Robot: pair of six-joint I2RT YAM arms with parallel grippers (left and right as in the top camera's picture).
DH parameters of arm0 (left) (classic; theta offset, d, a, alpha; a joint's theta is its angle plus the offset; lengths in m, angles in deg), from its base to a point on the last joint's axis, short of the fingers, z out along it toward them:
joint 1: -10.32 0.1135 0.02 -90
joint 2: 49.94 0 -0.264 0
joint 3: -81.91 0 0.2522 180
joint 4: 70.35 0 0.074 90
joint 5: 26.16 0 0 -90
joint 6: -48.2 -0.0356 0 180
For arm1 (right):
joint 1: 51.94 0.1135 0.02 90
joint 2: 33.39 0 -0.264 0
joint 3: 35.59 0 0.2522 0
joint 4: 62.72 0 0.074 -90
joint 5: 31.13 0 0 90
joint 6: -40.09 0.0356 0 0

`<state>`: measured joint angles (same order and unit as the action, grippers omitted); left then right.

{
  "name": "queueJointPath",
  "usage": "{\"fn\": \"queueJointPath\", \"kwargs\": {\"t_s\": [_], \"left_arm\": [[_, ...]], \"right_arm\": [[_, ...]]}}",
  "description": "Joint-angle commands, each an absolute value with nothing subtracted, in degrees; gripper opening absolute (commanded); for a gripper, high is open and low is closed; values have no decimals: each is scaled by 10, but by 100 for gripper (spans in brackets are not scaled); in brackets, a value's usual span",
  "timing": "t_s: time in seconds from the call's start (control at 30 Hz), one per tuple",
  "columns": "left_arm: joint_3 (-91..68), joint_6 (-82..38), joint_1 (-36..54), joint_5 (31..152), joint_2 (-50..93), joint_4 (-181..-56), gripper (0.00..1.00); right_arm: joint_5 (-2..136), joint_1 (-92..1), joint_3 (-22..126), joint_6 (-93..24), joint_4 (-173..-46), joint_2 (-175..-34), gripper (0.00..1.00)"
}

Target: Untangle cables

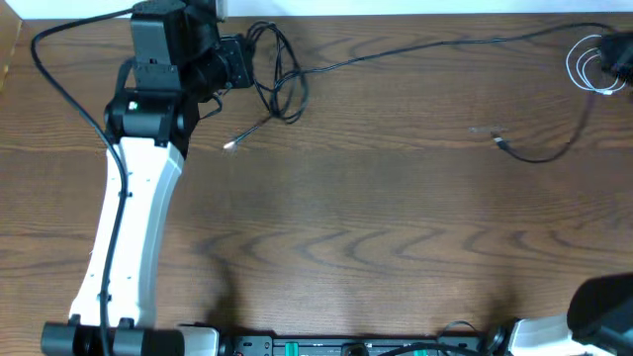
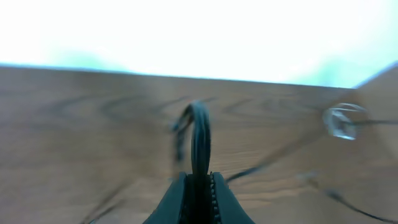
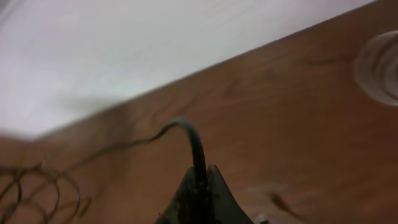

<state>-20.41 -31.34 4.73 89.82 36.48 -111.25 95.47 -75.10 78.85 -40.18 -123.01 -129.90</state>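
Black cable (image 2: 200, 137) loops hug the table's (image 1: 346, 247) far edge, white cable (image 2: 341, 121) coiled far right, wide wood stretching nearer. Left gripper (image 2: 199, 182) pinched tight on the black cable; right gripper (image 3: 200, 180) clamped on it too.

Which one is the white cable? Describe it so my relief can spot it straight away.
Look to the table's far right corner. The white cable lies there, wound into a small tight coil. It is the only pale cord; the black cable nearby is dark and strung out long across the wood.
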Motion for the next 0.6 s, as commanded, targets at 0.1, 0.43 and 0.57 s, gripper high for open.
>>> {"fn": "queueJointPath", "kwargs": {"t_s": [0.1, 0.43, 0.57], "left_arm": [[-207, -298, 18, 995, 323, -1064, 7], [-207, -149, 12, 995, 307, -970, 7], [-207, -106, 12, 995, 307, -966, 8]], "right_arm": [[996, -660, 796, -500, -1238, -1337, 74], [996, -563, 796, -530, -1228, -1342, 99], [1009, -523, 796, -538, -1217, -1342, 99]]}}
